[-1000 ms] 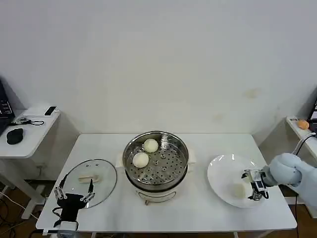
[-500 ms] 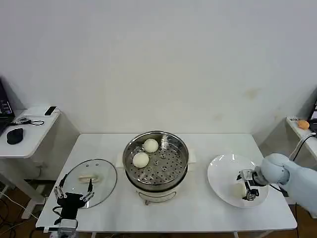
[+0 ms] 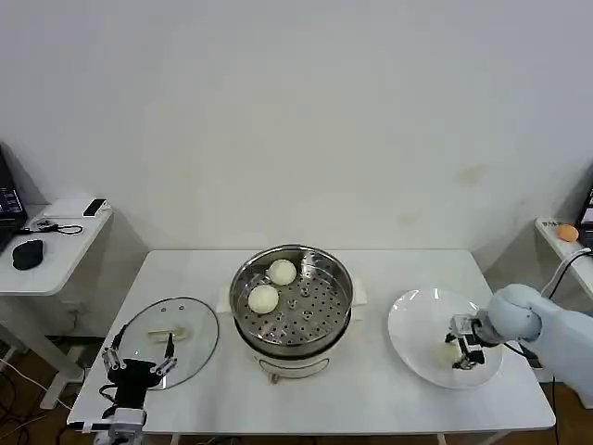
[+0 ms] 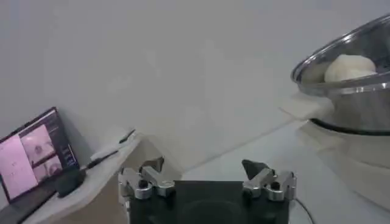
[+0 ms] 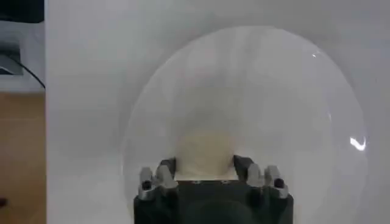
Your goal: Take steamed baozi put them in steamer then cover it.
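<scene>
On the white plate (image 3: 417,320) at the table's right lies one cream baozi (image 3: 447,353), and my right gripper (image 3: 460,349) is shut on it. In the right wrist view the baozi (image 5: 206,151) sits between the two fingers of the right gripper (image 5: 204,165), still resting on the plate (image 5: 274,91). Two more baozi (image 3: 283,272) (image 3: 263,298) lie on the perforated tray of the steamer (image 3: 345,278) at the table's centre. The glass cover (image 3: 190,357) lies flat at the front left. My left gripper (image 3: 139,354) hangs open at the cover's near edge, holding nothing.
A side desk (image 3: 56,250) with a mouse and cables stands at the left. In the left wrist view the steamer (image 4: 353,103) with a baozi (image 4: 349,66) rises to one side of the left gripper (image 4: 204,167), and a laptop (image 4: 33,152) sits on the side desk.
My right gripper has moved down to the baozi and closed round it. The left arm has stayed still.
</scene>
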Motion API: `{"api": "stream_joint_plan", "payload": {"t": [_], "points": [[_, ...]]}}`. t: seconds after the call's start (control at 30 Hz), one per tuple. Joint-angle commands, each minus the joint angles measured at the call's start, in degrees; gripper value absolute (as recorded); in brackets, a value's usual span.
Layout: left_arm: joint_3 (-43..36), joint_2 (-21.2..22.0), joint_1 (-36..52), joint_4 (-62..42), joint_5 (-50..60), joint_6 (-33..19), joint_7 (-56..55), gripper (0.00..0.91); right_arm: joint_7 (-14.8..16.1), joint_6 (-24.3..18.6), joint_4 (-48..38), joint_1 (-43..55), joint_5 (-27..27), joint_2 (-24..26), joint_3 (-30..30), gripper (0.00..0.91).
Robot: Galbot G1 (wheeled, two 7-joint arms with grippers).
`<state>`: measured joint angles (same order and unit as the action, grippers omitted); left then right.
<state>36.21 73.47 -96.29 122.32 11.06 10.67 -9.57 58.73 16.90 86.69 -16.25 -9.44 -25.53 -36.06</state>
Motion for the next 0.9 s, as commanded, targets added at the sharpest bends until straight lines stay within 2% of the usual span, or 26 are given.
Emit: {"api": "stream_joint_plan", "payload": {"t": [0.03,0.2,0.43,0.67,0.77,0.9], "points": [[0.14,-0.15,-0.15,0.1,-0.04,-0.1,-0.03,0.907,3.11,-0.79,-0.58,8.37,1.94,0.1,-1.6,0.615],[0.24,-0.17,-0.18,0.41,-0.13,-0.08,-0.01,0.907,3.35,-0.94,-1.83,17.59,5.03,-0.58,-4.82,0.615],[0.27,-0.28,0.18,0.36,-0.25,-0.13,0.0,0.907,3.74,-0.64,-4.89,34.0,10.28,-5.55,-12.42,0.625],[1.09,-0.33,0.27,0.37,-0.52,-0.21,0.02,0.907,3.68,-0.66,-6.63,42.44,13.41,-14.4,-18.99,0.625],[1.72,-0.33,0.37,0.28,-0.7,-0.15,0.05,0.907,3.31,-0.69,-5.54,44.89,14.76,-19.55,-20.99,0.625],[2.36,-0.2,0.42,-0.08,-0.72,-0.12,0.09,0.907,3.7,-1.84,-2.93,47.07,14.93,-23.61,-22.81,0.625]]}}
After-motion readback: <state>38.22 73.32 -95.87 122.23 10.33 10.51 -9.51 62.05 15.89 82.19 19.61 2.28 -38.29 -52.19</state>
